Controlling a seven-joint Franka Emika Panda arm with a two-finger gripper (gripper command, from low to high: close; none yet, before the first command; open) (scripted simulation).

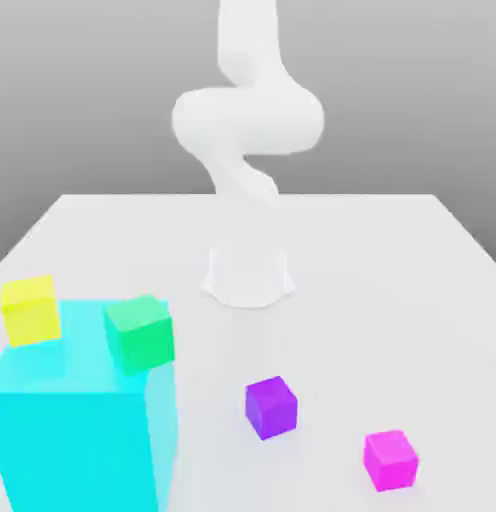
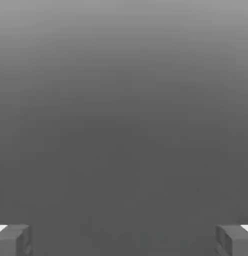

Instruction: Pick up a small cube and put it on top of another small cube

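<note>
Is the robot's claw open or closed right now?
Open. In the hand view the gripper has its two fingertips far apart at opposite edges, with nothing between them.

The arm [image 1: 247, 120] and big cyan block [image 1: 82, 430] run off frame.

The robot arm [image 1: 248, 120] is plain white throughout — smooth, rounded segments bulging at a thick joint, above a flared round base [image 1: 248, 275]. No cables, screws or markings show on its shell. The fingertips [image 2: 13, 240] are grey, blocky pads — each capped with a white edge.
</note>
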